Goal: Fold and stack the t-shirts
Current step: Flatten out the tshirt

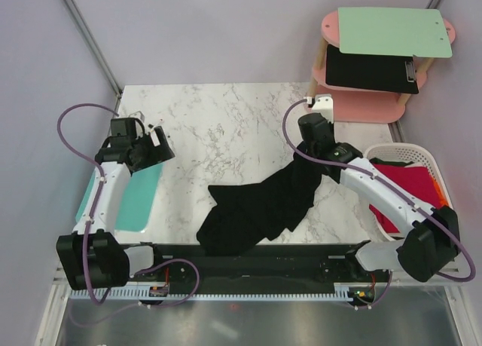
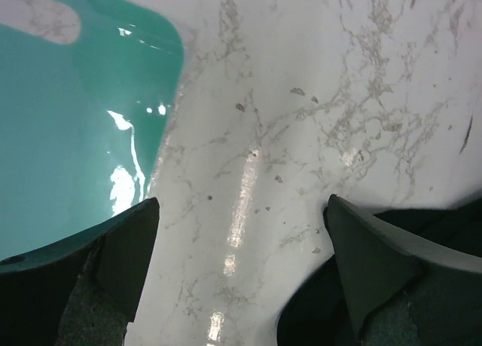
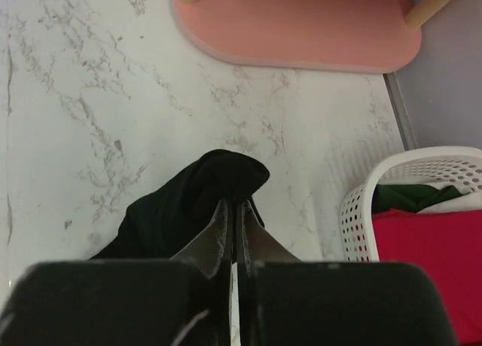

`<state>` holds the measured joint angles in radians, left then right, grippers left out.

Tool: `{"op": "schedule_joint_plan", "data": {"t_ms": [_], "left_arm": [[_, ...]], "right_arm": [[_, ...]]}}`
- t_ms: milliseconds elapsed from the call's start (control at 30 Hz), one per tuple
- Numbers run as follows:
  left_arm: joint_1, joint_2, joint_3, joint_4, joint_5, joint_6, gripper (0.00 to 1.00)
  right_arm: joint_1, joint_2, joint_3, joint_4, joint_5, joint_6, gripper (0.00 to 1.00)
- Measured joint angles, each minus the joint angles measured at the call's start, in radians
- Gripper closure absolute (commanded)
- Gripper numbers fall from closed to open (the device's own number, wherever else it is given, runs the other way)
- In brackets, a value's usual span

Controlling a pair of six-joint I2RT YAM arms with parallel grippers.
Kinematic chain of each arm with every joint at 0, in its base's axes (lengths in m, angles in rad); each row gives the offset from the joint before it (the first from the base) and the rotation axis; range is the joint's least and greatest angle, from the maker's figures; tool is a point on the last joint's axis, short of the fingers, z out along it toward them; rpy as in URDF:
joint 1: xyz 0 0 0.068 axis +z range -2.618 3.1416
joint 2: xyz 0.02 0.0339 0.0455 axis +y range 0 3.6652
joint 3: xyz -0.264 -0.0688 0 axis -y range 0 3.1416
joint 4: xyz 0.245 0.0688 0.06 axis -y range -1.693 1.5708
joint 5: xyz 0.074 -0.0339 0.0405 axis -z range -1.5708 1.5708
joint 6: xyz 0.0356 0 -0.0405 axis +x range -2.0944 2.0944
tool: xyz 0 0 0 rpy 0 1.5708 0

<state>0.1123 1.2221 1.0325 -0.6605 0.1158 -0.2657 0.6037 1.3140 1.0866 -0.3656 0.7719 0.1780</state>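
A large black t-shirt (image 1: 260,206) lies crumpled across the middle of the marble table, stretched up toward the right. My right gripper (image 1: 307,159) is shut on its upper edge; the wrist view shows the jaws pinched on a bunched fold of the black cloth (image 3: 218,176). A crimson-red t-shirt (image 1: 410,182) lies in the white basket (image 1: 422,154) at the right, with a bit of orange fabric (image 1: 441,189) at its edge; the red one also shows in the right wrist view (image 3: 429,255). My left gripper (image 1: 160,144) is open and empty above the table's left side (image 2: 241,210).
A teal cutting board (image 1: 139,195) lies on the left under my left arm and shows in the left wrist view (image 2: 68,127). A pink two-tier stool (image 1: 376,97) at the back right holds a light green board (image 1: 392,31) and a black clipboard (image 1: 370,68).
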Motion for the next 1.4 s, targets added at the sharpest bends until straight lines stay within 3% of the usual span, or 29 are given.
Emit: {"op": "schedule_joint_plan", "data": {"t_ms": [133, 267, 400, 533, 567, 600, 800, 900, 967, 1000, 1033, 1100, 1233, 1267, 1300, 1400], "left_arm": [[-0.122, 0.000, -0.018, 0.007, 0.029, -0.014, 0.00], [-0.309, 0.019, -0.018, 0.021, 0.033, -0.040, 0.01], [-0.459, 0.086, -0.019, 0.030, 0.032, -0.069, 0.02], [-0.534, 0.142, -0.040, 0.033, 0.017, -0.088, 0.02], [-0.547, 0.154, -0.048, 0.031, 0.017, -0.092, 0.02], [-0.556, 0.165, -0.055, 0.031, 0.016, -0.095, 0.02], [-0.606, 0.262, -0.073, 0.030, 0.016, -0.117, 0.04], [-0.632, 0.312, -0.073, 0.031, 0.016, -0.128, 0.14], [-0.650, 0.350, -0.073, 0.031, 0.014, -0.135, 0.33], [-0.657, 0.367, -0.073, 0.032, 0.013, -0.142, 0.44], [-0.663, 0.387, -0.072, 0.033, 0.010, -0.147, 0.69], [-0.671, 0.422, -0.071, 0.035, -0.003, -0.162, 0.98], [-0.677, 0.446, -0.046, 0.029, -0.040, -0.170, 0.98], [-0.677, 0.446, -0.032, 0.027, -0.064, -0.170, 0.98], [-0.677, 0.446, -0.022, 0.025, -0.080, -0.170, 0.98], [-0.675, 0.446, 0.037, 0.004, -0.141, -0.169, 0.98]], "right_arm": [[-0.093, 0.063, 0.050, 0.010, -0.042, 0.026, 1.00], [-0.174, 0.222, 0.164, -0.011, -0.092, 0.049, 0.99], [-0.271, 0.468, 0.326, -0.093, -0.182, 0.081, 0.89], [-0.339, 0.628, 0.416, -0.173, -0.271, 0.092, 0.79], [-0.350, 0.642, 0.420, -0.187, -0.292, 0.092, 0.77], [-0.356, 0.645, 0.420, -0.203, -0.311, 0.092, 0.68], [-0.348, 0.585, 0.420, -0.220, -0.397, 0.096, 0.68], [-0.343, 0.549, 0.420, -0.219, -0.407, 0.096, 0.69], [-0.343, 0.532, 0.420, -0.218, -0.409, 0.096, 0.69], [-0.343, 0.528, 0.420, -0.218, -0.409, 0.096, 0.69], [-0.343, 0.526, 0.420, -0.218, -0.410, 0.096, 0.69], [-0.343, 0.526, 0.419, -0.219, -0.413, 0.097, 0.69], [-0.343, 0.516, 0.401, -0.217, -0.434, 0.096, 0.66], [-0.343, 0.507, 0.389, -0.217, -0.444, 0.096, 0.59], [-0.343, 0.494, 0.373, -0.215, -0.461, 0.095, 0.39], [-0.343, 0.435, 0.317, -0.211, -0.526, 0.097, 0.24]]}}
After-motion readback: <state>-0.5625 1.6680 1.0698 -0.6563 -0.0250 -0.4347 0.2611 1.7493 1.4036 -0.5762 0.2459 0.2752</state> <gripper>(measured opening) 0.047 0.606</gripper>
